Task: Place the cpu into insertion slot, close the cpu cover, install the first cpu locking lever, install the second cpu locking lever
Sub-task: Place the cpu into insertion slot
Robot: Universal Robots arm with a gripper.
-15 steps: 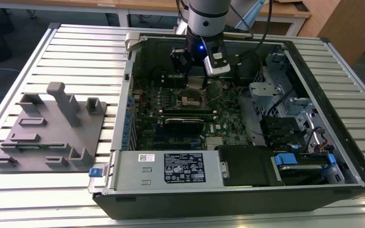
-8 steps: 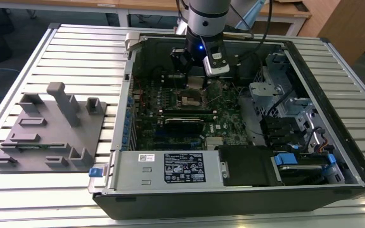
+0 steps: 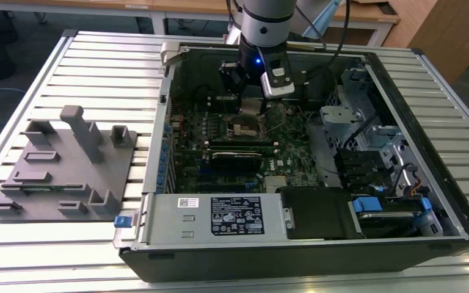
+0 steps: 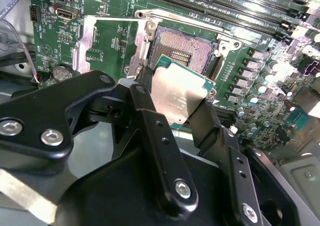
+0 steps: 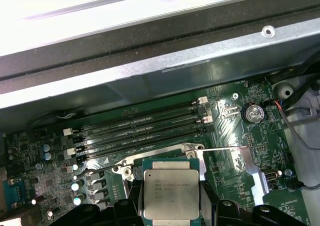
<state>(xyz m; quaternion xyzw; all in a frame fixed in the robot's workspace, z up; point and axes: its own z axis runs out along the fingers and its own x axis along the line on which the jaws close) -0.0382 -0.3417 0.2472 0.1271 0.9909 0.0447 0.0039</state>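
Inside the case (image 3: 300, 259), my gripper (image 4: 172, 98) pinches the cpu (image 5: 170, 191) near the insertion slot (image 4: 187, 48). Set askew, it could damage that slot.

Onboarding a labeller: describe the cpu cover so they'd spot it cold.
In the open case, on the green board, find the square socket next to the long black memory slots. The cover is swung open beside it: a thin silvery frame, green board showing through its cut-out middle.
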